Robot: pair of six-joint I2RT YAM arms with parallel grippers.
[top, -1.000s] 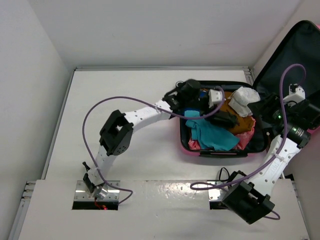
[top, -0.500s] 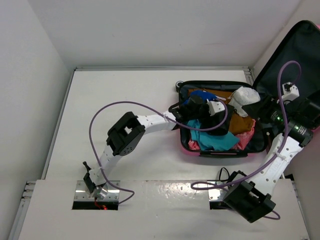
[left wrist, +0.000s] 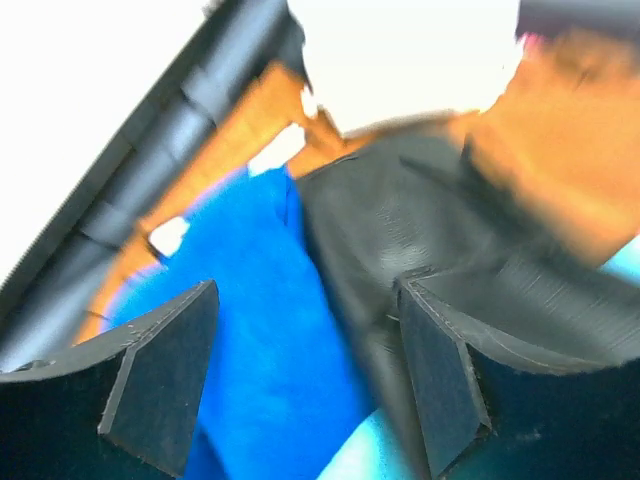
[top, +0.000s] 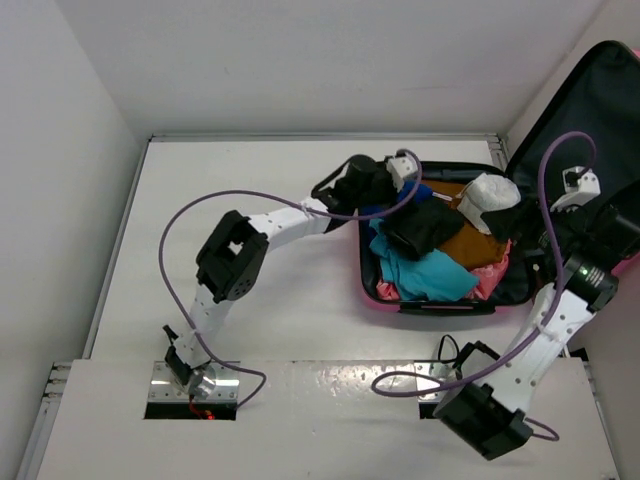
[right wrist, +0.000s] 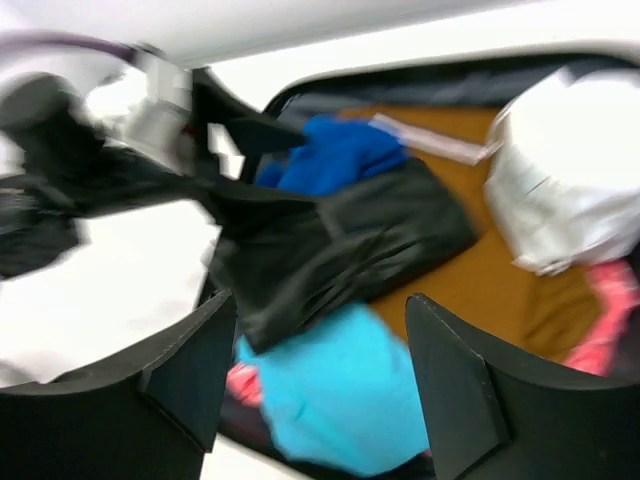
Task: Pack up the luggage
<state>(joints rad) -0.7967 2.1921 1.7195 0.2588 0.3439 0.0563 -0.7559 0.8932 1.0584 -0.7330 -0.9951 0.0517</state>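
Note:
The luggage (top: pixel 430 308), a pink hard-shell suitcase, lies open at the right of the table with its dark-lined lid (top: pixel 590 100) raised. Inside lie a black garment (top: pixel 425 225), a teal cloth (top: pixel 425 272), a blue cloth (top: pixel 412 190), an orange-brown cloth (top: pixel 480 245), a white bundle (top: pixel 490 200) and a pink cloth (top: pixel 492 275). My left gripper (left wrist: pixel 305 380) is open over the case's far left corner, above the blue cloth (left wrist: pixel 250 300), with the black garment (left wrist: pixel 400 220) beside its right finger. My right gripper (right wrist: pixel 320 370) hangs open above the case's right side, holding nothing.
White walls close in the table on the left, back and right. The raised lid stands beside the right arm (top: pixel 560 310). Purple cables (top: pixel 200 215) loop over both arms. The white tabletop (top: pixel 240 180) stretches left of the case.
My left gripper opened and let go of the black garment, which now lies in the case, then drew back toward the far left corner. The right gripper widened slightly and moved a little left.

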